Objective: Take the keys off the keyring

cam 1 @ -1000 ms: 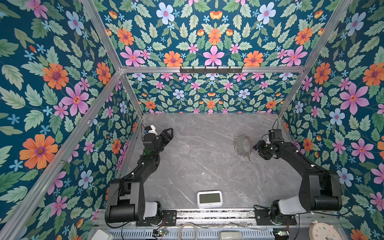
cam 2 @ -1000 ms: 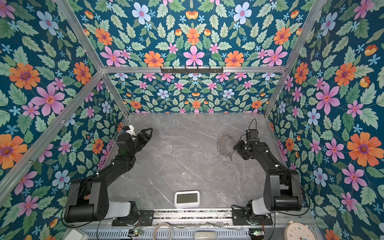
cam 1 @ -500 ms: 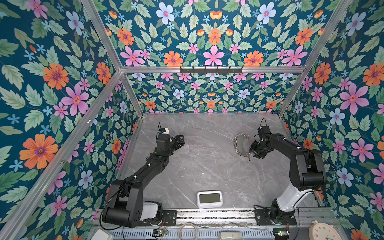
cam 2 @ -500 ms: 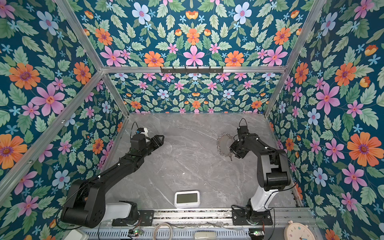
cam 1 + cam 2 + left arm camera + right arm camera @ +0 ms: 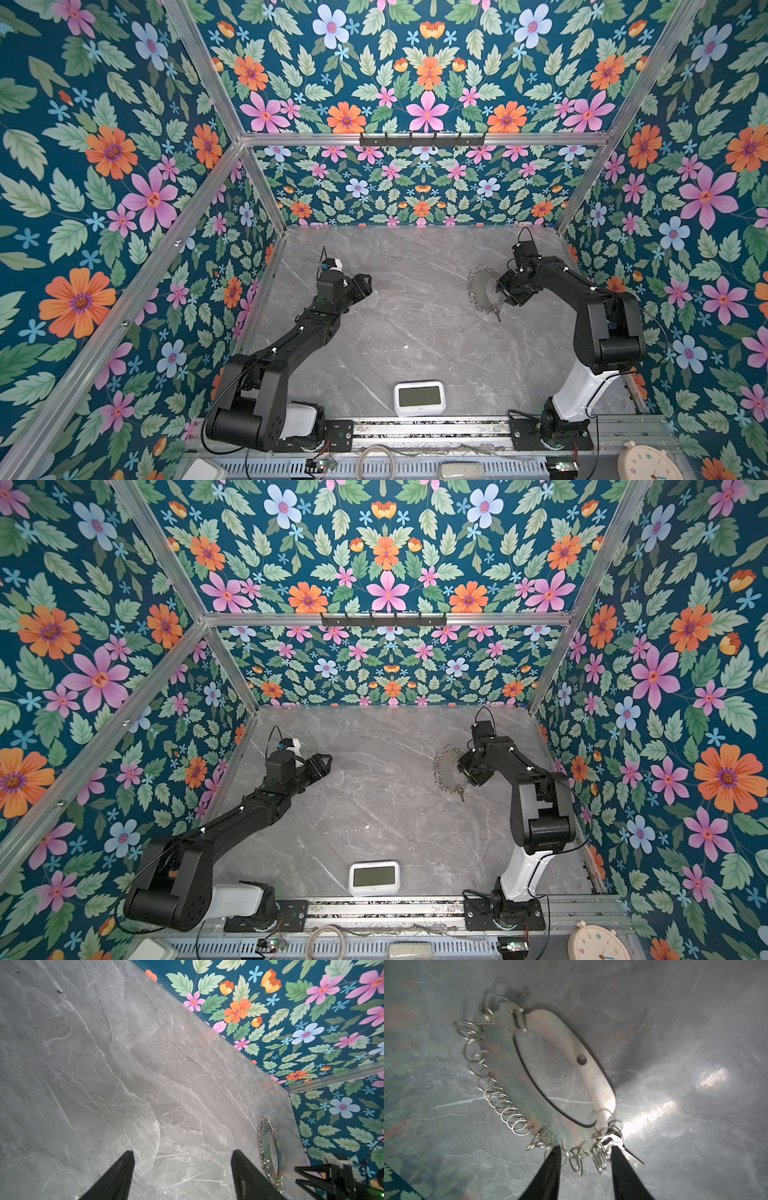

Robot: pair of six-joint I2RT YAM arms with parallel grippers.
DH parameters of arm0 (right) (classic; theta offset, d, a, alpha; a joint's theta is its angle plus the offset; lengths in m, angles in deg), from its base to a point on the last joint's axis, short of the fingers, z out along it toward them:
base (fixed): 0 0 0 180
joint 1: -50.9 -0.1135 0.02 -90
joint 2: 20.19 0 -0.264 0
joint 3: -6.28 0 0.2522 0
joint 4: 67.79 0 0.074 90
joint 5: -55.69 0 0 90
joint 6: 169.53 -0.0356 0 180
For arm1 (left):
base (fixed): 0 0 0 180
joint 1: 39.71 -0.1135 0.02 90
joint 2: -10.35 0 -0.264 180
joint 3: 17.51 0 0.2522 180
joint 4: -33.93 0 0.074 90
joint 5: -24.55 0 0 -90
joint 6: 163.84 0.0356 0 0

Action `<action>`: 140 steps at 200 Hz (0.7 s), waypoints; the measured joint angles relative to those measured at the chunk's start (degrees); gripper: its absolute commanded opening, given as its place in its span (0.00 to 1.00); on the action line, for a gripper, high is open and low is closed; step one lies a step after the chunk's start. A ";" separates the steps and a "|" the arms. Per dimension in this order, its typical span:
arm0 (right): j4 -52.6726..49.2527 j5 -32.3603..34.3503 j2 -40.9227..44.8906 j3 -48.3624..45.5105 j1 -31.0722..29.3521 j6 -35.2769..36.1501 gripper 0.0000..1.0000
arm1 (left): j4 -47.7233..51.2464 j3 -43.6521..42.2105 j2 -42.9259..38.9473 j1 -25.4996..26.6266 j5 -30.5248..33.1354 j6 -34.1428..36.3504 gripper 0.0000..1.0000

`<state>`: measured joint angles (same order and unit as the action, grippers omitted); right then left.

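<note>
The keyring (image 5: 529, 1088), a flat translucent C-shaped plate edged with small silver rings, sits on the grey marble table at the right in both top views (image 5: 482, 286) (image 5: 446, 766). One slim silver key (image 5: 632, 1158) hangs from the rings at its near end (image 5: 497, 316); I make out no other key. My right gripper (image 5: 584, 1148) is at that end (image 5: 500, 291), open, its black fingers still above the rings, not touching the key. My left gripper (image 5: 182, 1153) hovers open and empty over the table's left middle (image 5: 362, 283), far from the keyring (image 5: 270, 1142).
A white rectangular clock (image 5: 419, 398) stands at the front edge of the table (image 5: 395, 332). Floral walls close in the left, back and right. A black hook rail (image 5: 422, 139) runs along the back wall. A round clock (image 5: 642, 461) lies outside at front right.
My right gripper has moved only slightly, staying by the keyring's ring-edged near end. The left gripper has travelled right and forward, still open. The keyring has barely shifted.
</note>
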<state>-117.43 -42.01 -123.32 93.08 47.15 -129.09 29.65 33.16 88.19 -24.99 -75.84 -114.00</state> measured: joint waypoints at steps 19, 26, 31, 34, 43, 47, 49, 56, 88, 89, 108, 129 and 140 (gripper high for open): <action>-1.40 0.39 -1.99 2.45 0.07 7.08 0.42 | 0.00 0.02 0.83 0.00 -0.17 0.02 0.76; -1.27 0.33 -2.58 2.82 0.11 10.05 0.43 | 0.00 0.04 1.05 0.00 -0.37 0.02 0.76; -1.07 0.09 -2.82 2.73 0.13 12.31 0.43 | 0.00 0.09 1.18 0.00 -0.55 0.02 0.76; -1.03 -0.09 -2.86 2.60 0.13 13.40 0.43 | -0.04 0.11 1.29 0.00 -0.68 0.02 0.76; -0.42 -1.11 -2.67 1.62 0.07 17.29 0.43 | -0.13 0.22 1.46 0.00 -1.05 0.02 0.76; -0.22 -1.49 -2.51 1.18 0.07 18.67 0.43 | -0.15 0.28 1.53 0.00 -1.14 0.04 0.76; -0.07 -1.75 -2.38 0.90 0.04 19.37 0.43 | -0.15 0.33 1.53 0.00 -1.16 0.04 0.76; 0.57 -2.75 -1.95 -0.24 0.04 21.92 0.43 | -0.15 0.46 1.60 0.00 -1.38 0.04 0.76; 2.60 -6.14 -0.85 -2.27 0.02 29.99 0.41 | -0.17 0.79 1.70 0.00 -1.51 0.20 0.76; 2.64 -6.21 -0.85 -2.27 0.02 30.25 0.41 | -0.17 0.79 1.73 0.00 -1.51 0.20 0.76; 3.32 -7.06 -0.72 -2.32 0.04 33.27 0.39 | -0.13 0.85 1.81 0.00 -1.68 0.22 0.76; 3.72 -6.93 -1.29 -2.05 0.07 35.45 0.39 | -0.04 0.96 1.99 0.00 -1.77 0.22 0.75; 3.76 -6.40 -1.55 -2.10 0.07 36.46 0.38 | 0.02 1.11 2.03 0.00 -1.92 0.24 0.75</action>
<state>-113.67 -48.41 -124.87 90.98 47.22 -92.64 29.67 34.27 90.22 -24.99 -77.77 -113.76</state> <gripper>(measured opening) 0.386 0.752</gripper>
